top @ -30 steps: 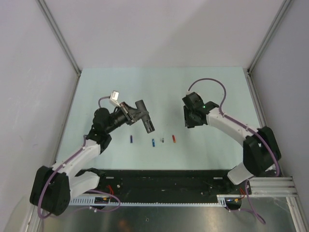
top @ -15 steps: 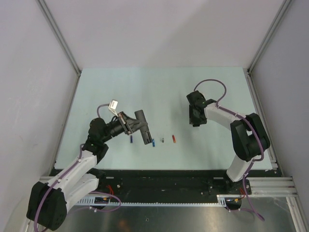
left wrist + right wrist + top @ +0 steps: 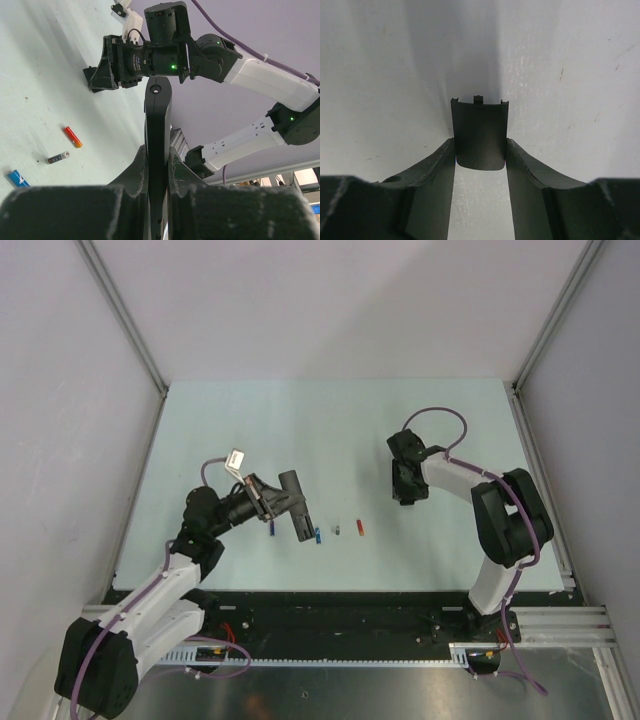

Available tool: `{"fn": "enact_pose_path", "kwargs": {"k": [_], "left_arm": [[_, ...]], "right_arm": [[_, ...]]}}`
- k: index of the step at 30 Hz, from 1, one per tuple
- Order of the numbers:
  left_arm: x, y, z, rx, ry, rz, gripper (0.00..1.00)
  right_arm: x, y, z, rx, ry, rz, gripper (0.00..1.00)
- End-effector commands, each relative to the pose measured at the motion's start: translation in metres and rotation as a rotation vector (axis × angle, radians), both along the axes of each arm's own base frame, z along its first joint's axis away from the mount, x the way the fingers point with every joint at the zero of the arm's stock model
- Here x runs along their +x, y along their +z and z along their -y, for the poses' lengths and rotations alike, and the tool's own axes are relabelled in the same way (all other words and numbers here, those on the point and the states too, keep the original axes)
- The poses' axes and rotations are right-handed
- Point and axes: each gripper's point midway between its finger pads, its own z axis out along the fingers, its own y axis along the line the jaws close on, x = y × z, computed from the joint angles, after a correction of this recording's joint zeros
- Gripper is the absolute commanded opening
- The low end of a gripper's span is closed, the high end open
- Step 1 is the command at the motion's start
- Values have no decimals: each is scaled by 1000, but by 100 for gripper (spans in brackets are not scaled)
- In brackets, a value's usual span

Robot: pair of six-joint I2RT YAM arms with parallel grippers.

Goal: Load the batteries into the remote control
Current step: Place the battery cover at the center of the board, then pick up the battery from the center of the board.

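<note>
Counter (image 3: pixel 300 420): pale green, carrying all the loose items.
Left claw (image 3: pixel 157 160): clamping the remote control (image 3: pixel 157 115) edge-on above the counter, its battery bay facing up, looking empty.
Right claw (image 3: pixel 480 150): pinching a small black cover piece (image 3: pixel 480 131); contact with the counter unclear.
Lying in a row, well apart from the remote's bay: dark blue battery (image 3: pixel 272 527), lighter blue battery (image 3: pixel 318 536), grey-silver battery (image 3: pixel 338 529), orange-red battery (image 3: pixel 359 528).

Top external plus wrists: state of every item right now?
Slim black plastic remote control: clamped in left tool.
Small black square plastic piece: pinched in right tool, over pale green table.
Dark blue battery: lying loose on table.
Lighter blue battery: lying loose on table.
Grey-silver battery: lying loose on table.
Orange-red battery: lying loose on table.
</note>
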Motion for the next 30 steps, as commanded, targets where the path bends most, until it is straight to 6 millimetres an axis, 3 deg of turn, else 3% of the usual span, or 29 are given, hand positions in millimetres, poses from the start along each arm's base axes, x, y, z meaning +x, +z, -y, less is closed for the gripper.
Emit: {"fn": "enact_pose_path", "kwargs": {"k": [1,8,12,13,15,16,17,19,23,24,26,30], "left_arm": [[-2,7,-1,-14,-3,31,0],[-2,6,-1,-11,-8,25,0],[-3,7,-3,-12,-3,26,0],[-2,6,-3,-10,-3,25,0],[-3,6,-3,-10,-2,25,0],[-2,6,-3,-9,1,25,0],[-3,5,-3,-9,3,25,0],[-2,2,-4,-9,12,12,0],[-2,-2,-6,-6,20,8,0],[-2,-1,-6,-8,24,12,0],[0,-2,-7,-5,38,12,0],[2,-4,-7,-2,43,-1,0]], "right_arm": [[6,4,-1,10,0,28,50],[4,22,-3,41,-13,59,61],[-1,45,-11,62,2,111,62],[-2,62,-14,74,10,164,62],[-14,72,-30,79,58,215,62],[-15,95,-35,95,58,299,62],[-24,93,-36,88,70,312,61],[-35,109,-52,104,107,398,61],[-55,137,-57,213,92,516,59],[-62,131,-57,233,99,506,59],[-67,148,-56,305,87,564,59],[-76,157,-59,383,145,624,60]]}}
